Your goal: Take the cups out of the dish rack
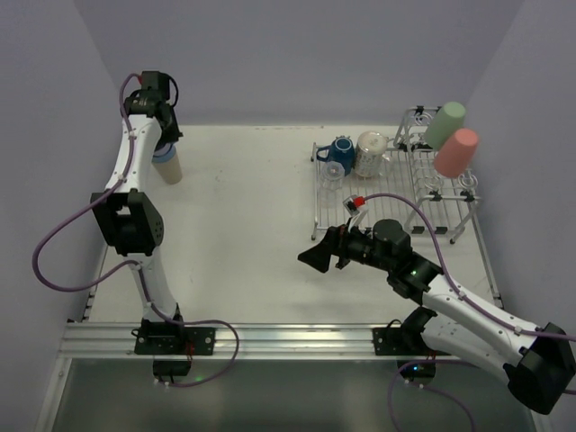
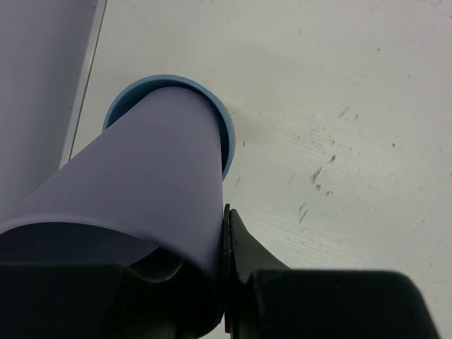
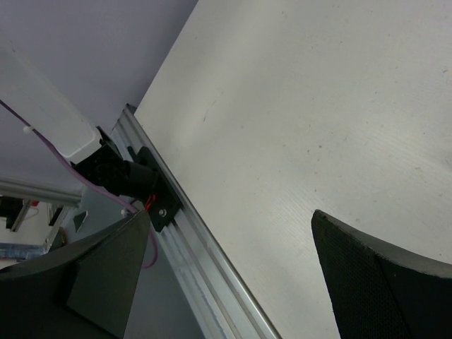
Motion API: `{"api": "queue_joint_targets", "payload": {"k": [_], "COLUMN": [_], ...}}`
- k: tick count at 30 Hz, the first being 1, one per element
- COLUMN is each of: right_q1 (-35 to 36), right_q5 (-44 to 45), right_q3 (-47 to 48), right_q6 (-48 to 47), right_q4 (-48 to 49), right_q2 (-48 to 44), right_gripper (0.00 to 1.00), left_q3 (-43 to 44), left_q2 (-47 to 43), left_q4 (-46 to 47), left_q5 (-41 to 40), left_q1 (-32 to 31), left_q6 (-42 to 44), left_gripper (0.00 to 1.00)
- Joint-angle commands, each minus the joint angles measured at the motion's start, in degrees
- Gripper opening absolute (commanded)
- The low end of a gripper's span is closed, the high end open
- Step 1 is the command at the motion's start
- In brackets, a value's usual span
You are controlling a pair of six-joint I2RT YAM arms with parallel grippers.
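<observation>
My left gripper (image 1: 165,135) is at the far left back of the table, shut on the wall of a lavender cup (image 2: 141,183). The lavender cup's bottom end sits inside a blue cup (image 2: 227,134), which is nested in a beige cup (image 1: 172,169) standing on the table. In the left wrist view the gripper (image 2: 224,244) pinches the lavender rim, one finger inside. The dish rack (image 1: 396,184) at the right back holds a dark-blue mug (image 1: 340,153), a white speckled mug (image 1: 371,153), a green cup (image 1: 445,124) and a salmon-pink cup (image 1: 456,151). My right gripper (image 1: 317,256) is open and empty, left of the rack's front corner, and the right wrist view (image 3: 231,219) shows nothing between its fingers.
The left wall is close beside the cup stack. An aluminium rail (image 1: 270,337) runs along the near table edge; it also shows in the right wrist view (image 3: 205,261). The right arm's purple cable loops over the rack's front.
</observation>
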Motion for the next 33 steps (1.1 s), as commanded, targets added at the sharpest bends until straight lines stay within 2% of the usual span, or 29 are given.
{"api": "queue_joint_targets", "payload": {"k": [1, 3, 4, 6, 12, 20, 22, 23, 24, 27, 29, 33], "right_q1": [0.3, 0.3, 0.39, 0.39, 0.47, 0.39, 0.39, 0.47, 0.39, 0.56, 0.65, 0.82], "right_q5": [1.62, 1.88, 1.88, 1.8, 2.06, 2.58, 2.67, 2.76, 2.67, 2.67, 3.02, 4.16], "right_q3": [0.8, 0.8, 0.98, 1.24, 1.94, 2.91, 3.35, 3.61, 3.79, 4.93, 5.54, 8.61], "right_q6": [-1.17, -1.26, -1.35, -1.61, -1.88, -2.49, -2.58, -2.58, -2.58, -2.4, -2.32, -2.49], "right_q4": [0.85, 1.03, 1.03, 0.77, 0.41, -0.29, -0.46, -0.55, -0.64, -1.25, -1.61, -3.53], "right_q2": [0.38, 0.47, 0.73, 1.08, 2.57, 3.45, 3.54, 3.63, 3.63, 3.98, 4.07, 3.81], "right_gripper": [0.99, 0.99, 0.99, 0.99, 0.99, 0.99, 0.99, 0.99, 0.99, 0.99, 0.99, 0.99], "left_q3": [3.24, 3.77, 3.86, 4.03, 5.17, 6.84, 6.76, 6.67, 6.58, 6.23, 4.74, -1.49], "left_q2": [1.89, 2.6, 3.04, 3.31, 4.1, 4.89, 3.49, 2.79, 1.04, -3.26, -6.08, -16.96], "left_q4": [-1.92, -1.57, -1.3, -0.95, -0.25, 0.63, 1.77, 2.3, 2.82, 6.07, 8.18, 16.51], "left_q5": [2.53, 2.53, 2.36, 2.18, 2.36, 3.32, 3.85, 4.11, 4.64, 6.04, 7.53, 16.3], "left_q1": [1.14, 1.4, 1.4, 1.58, 2.02, 2.37, 2.28, 2.28, 2.37, 2.28, 2.19, 1.41], "left_q6": [4.61, 4.79, 4.87, 5.14, 5.58, 5.4, 5.05, 4.96, 4.7, 3.74, 2.86, 0.67], "left_gripper": [0.04, 0.11, 0.21, 0.32, 0.54, 0.6, 0.68, 0.75, 0.87, 0.96, 0.98, 0.99]}}
